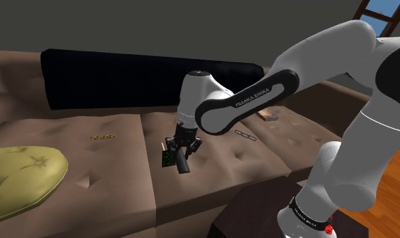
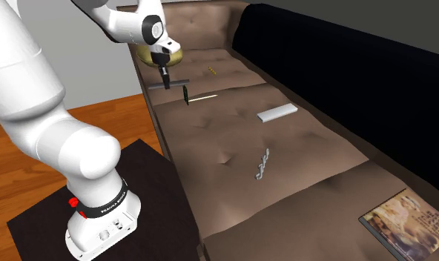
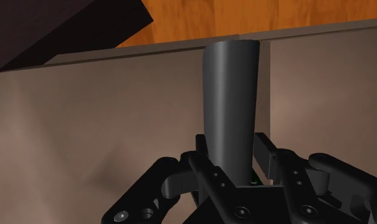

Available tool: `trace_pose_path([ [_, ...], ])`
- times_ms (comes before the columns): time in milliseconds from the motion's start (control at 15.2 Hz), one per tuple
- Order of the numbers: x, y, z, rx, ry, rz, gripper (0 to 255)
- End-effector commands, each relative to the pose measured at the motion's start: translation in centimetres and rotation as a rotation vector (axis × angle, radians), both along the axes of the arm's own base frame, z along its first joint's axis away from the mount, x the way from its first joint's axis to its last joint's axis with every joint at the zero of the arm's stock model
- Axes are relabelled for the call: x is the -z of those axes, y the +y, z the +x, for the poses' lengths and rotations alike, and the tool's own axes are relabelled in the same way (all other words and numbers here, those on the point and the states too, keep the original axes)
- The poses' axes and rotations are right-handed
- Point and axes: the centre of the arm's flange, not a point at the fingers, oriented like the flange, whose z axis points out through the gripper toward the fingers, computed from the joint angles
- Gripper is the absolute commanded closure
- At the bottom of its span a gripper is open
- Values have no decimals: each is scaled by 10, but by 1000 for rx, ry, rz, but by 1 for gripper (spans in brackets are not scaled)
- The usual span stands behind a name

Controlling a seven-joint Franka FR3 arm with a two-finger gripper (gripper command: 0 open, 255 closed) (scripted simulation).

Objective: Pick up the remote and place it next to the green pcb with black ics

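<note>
I have the gripper (image 1: pixel 182 149) low over the brown sofa (image 1: pixel 111 182), near the front edge of the seat. Its fingers (image 3: pixel 268 154) are narrowed onto the dark grey remote (image 3: pixel 230 102), one pressing each long side near the middle. In the wrist view about half of the remote's length juts out past the fingertips, towards the orange floor beyond the sofa's edge. In the second exterior view the remote (image 2: pixel 170 84) hangs crosswise under the gripper (image 2: pixel 165 77). I cannot tell whether it touches the cushion. The green pcb (image 1: pixel 167 159) sits just beside the remote (image 1: pixel 183 164), on the shoulder view's left of it, with a thin pale stick (image 2: pixel 204 97) next to it. A yellow-green pillow (image 1: pixel 19 179) lies well apart along the seat.
</note>
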Motion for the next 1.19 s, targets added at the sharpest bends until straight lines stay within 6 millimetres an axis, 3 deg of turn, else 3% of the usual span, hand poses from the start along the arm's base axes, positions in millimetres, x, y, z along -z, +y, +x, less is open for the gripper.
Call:
trace_pose_path([
  [0,10,0,1,0,-1,0,255],
  [1122,100,0,1,0,-1,0,255],
])
